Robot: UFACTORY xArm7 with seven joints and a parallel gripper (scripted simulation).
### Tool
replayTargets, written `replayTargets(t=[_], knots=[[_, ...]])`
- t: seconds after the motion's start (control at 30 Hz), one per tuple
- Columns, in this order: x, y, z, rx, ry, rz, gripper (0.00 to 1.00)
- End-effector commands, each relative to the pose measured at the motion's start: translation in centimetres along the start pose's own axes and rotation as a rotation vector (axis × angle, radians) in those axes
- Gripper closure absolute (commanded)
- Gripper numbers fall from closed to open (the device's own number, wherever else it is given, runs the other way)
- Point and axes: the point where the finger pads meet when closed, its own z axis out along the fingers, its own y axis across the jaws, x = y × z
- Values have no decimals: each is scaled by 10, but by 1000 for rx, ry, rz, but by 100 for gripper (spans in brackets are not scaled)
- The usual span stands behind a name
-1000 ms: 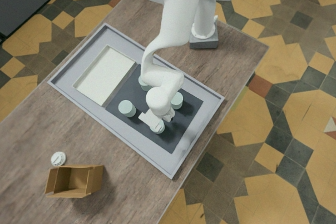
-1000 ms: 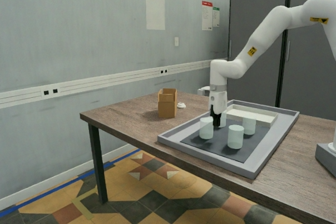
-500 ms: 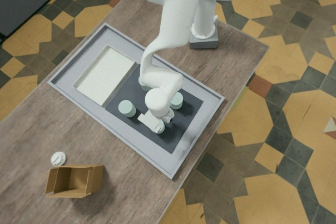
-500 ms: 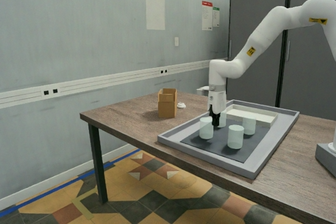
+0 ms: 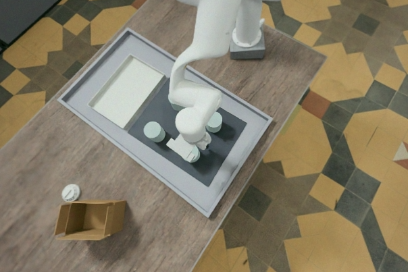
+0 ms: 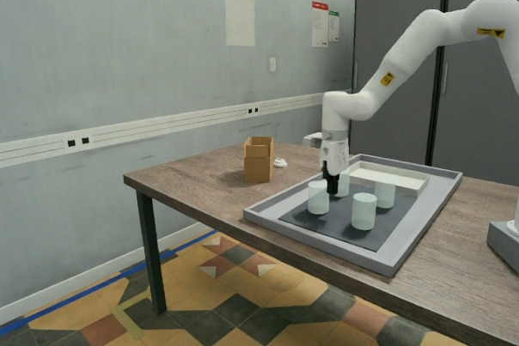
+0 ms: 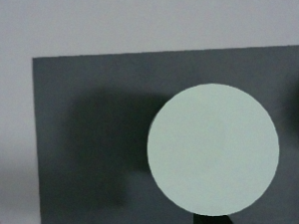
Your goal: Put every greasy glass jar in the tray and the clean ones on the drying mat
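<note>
Several pale green glass jars stand upright on the dark drying mat (image 5: 219,162) (image 6: 335,223) (image 7: 85,148). One jar (image 5: 195,157) (image 6: 318,197) (image 7: 213,149) is at the mat's front corner. My gripper (image 6: 331,189) (image 7: 211,219) is shut and empty, low beside this jar, its fingertips at the jar's upper side; I cannot tell if they touch. Other jars (image 5: 154,131) (image 6: 343,184), (image 5: 214,122) (image 6: 363,211) stand apart. One more jar (image 6: 385,193) is mostly hidden by the arm in the overhead view. The cream tray (image 5: 128,88) (image 6: 378,172) is empty.
Mat and tray sit in a wide grey board (image 5: 189,189) (image 6: 412,233) with a raised rim. A cardboard box (image 5: 89,219) (image 6: 259,164) and a small white round dial (image 5: 71,192) (image 6: 280,163) lie farther along the table. The robot base (image 5: 247,50) (image 6: 504,239) stands behind the board.
</note>
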Motion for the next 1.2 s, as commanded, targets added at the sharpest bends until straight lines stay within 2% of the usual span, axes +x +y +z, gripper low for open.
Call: replayTargets(t=[0.0,1.17], knots=[[2,0,-2,1,4,0,100],[6,0,-5,1,4,0,100]])
